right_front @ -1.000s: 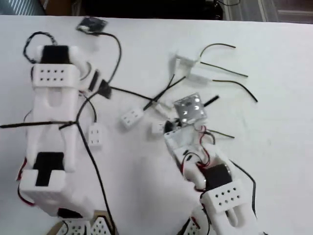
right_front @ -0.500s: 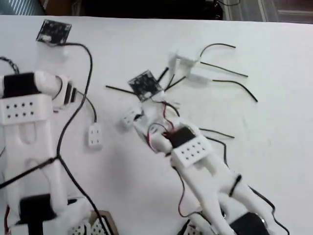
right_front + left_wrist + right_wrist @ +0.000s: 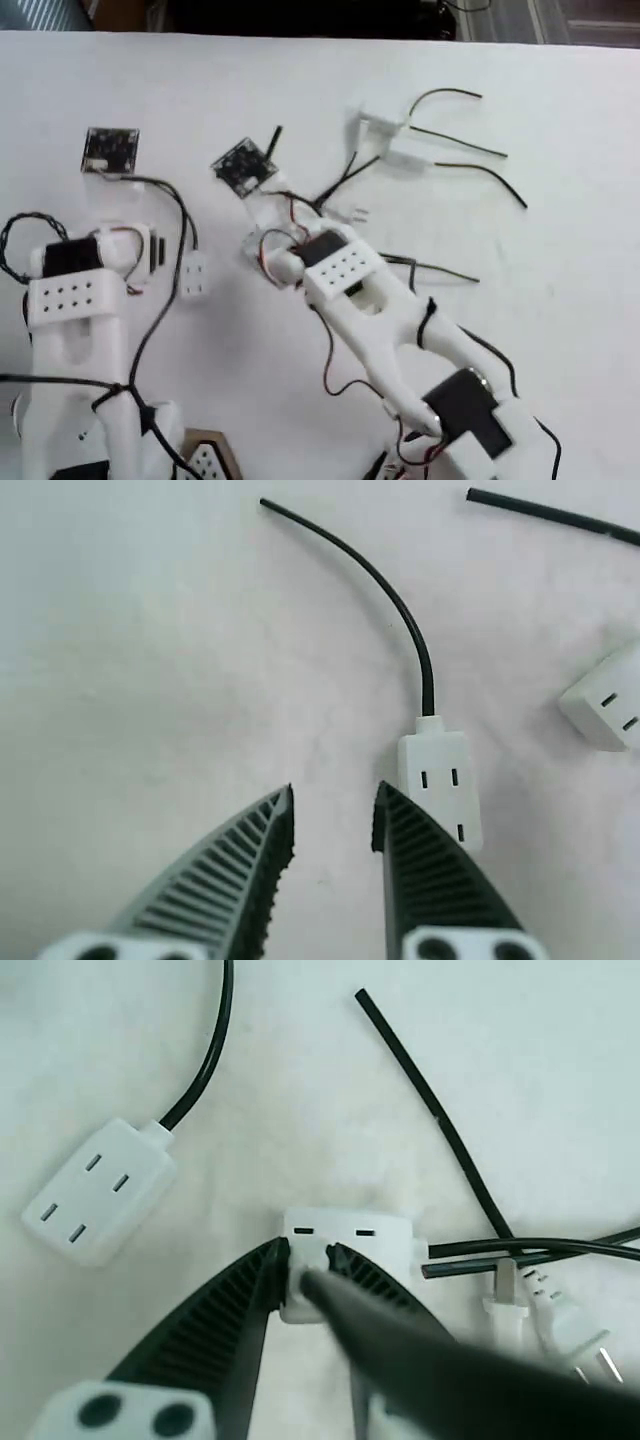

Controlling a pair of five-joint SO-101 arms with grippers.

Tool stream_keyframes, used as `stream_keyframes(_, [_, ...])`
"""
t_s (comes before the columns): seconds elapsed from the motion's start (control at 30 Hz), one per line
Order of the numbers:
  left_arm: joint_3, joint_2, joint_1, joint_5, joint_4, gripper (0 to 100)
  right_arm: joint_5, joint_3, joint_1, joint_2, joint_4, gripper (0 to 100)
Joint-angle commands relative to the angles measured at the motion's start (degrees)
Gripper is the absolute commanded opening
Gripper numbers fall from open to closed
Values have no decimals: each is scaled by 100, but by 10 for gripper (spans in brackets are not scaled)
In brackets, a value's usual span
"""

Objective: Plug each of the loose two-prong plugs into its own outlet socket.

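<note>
Right wrist view: two sockets (image 3: 95,1205); hand (image 3: 308,1257) grips a plug.

White table (image 3: 560,300), kinda messy: an outlet socket (image 3: 440,785) on a curved black cord (image 3: 400,610) left of middle, two white plugs (image 3: 378,126) trailing cords at the far side, another plug (image 3: 512,1312) just beside a second socket (image 3: 350,1235).

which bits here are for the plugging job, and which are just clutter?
Job:
held plug, in the right tool, over a socket
second socket, beside the open left tool
loose plug next to the socket under the held plug
far plugs with black cords

Lying about:
brown-edged object at the near edge, can't identify
</note>
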Motion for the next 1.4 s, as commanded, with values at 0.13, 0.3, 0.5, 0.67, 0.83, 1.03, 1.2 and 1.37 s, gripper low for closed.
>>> stream_keyframes(0.13, [466,-242,-57,70,-501,142,53,-299,-13,470,-725,18])
stream_keyframes(0.3, [598,-242,-57,70,-651,142,62,-299,-13,532,-734,18])
stream_keyframes(0.5, [598,-215,-57,70,-651,142,62,-158,-22,541,-743,18])
stream_keyframes(0.67, [598,-215,-57,70,-651,142,70,53,4,971,-1095,18])
stream_keyframes(0.83, [607,-215,-57,53,-651,142,563,149,4,1490,-1446,18])
stream_keyframes(1.03, [615,-207,-66,35,-651,142,580,167,4,1042,-1174,61])
stream_keyframes(1.2, [721,-242,-66,26,-659,142,571,149,4,646,-505,288])
stream_keyframes(1.37, [721,-242,-66,26,-659,142,571,123,-22,576,-295,406])
